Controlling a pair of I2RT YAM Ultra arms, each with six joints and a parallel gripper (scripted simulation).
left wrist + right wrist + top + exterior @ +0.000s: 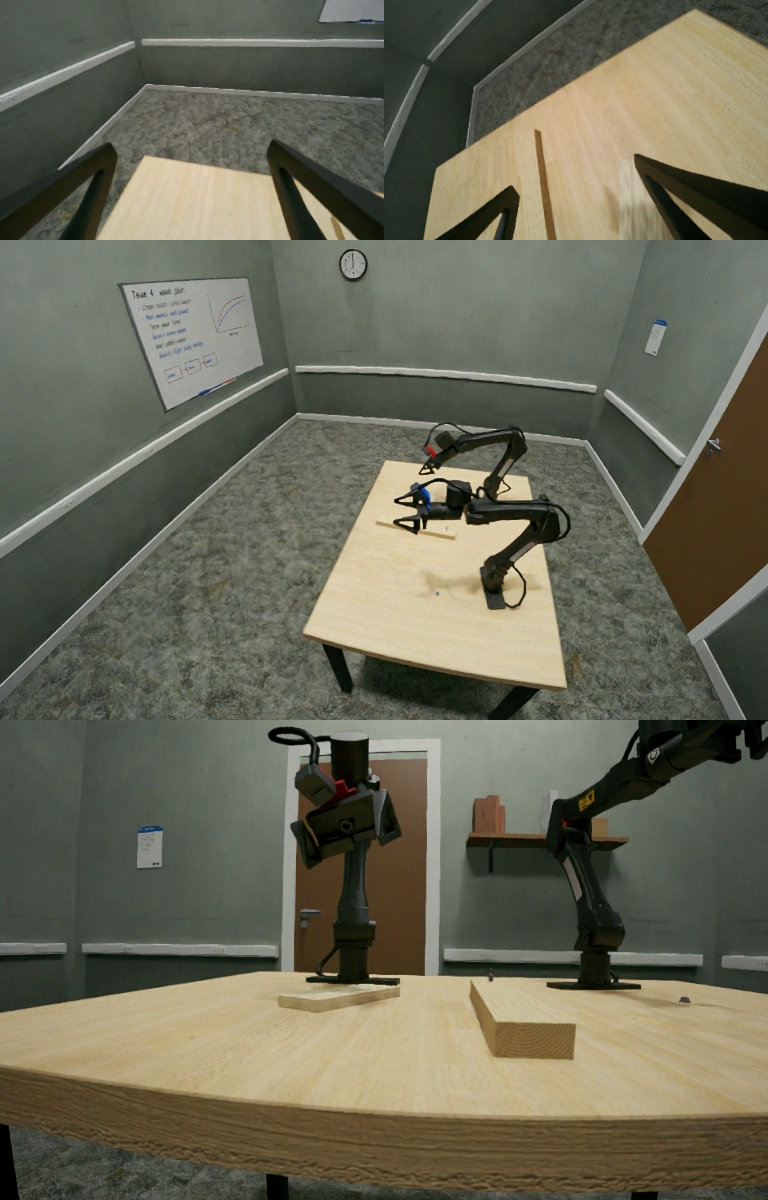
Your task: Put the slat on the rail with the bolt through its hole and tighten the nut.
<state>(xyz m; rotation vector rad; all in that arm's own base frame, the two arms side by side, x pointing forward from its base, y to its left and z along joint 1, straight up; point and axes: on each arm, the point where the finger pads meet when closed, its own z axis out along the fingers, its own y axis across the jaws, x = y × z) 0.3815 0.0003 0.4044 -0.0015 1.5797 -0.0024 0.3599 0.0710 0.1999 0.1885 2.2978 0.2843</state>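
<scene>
The rail is a thick wooden beam lying on the table, with the small bolt standing at its far end. Its dark side face also shows in the right wrist view. The slat is a thin board lying flat near the right arm's base. The nut lies alone on the table. My left gripper is open and empty, hovering high above the table. My right gripper is open and empty, high above the slat.
The wooden table holds both arm bases along one side. The left arm reaches out of the top of the exterior view. Carpeted floor surrounds the table.
</scene>
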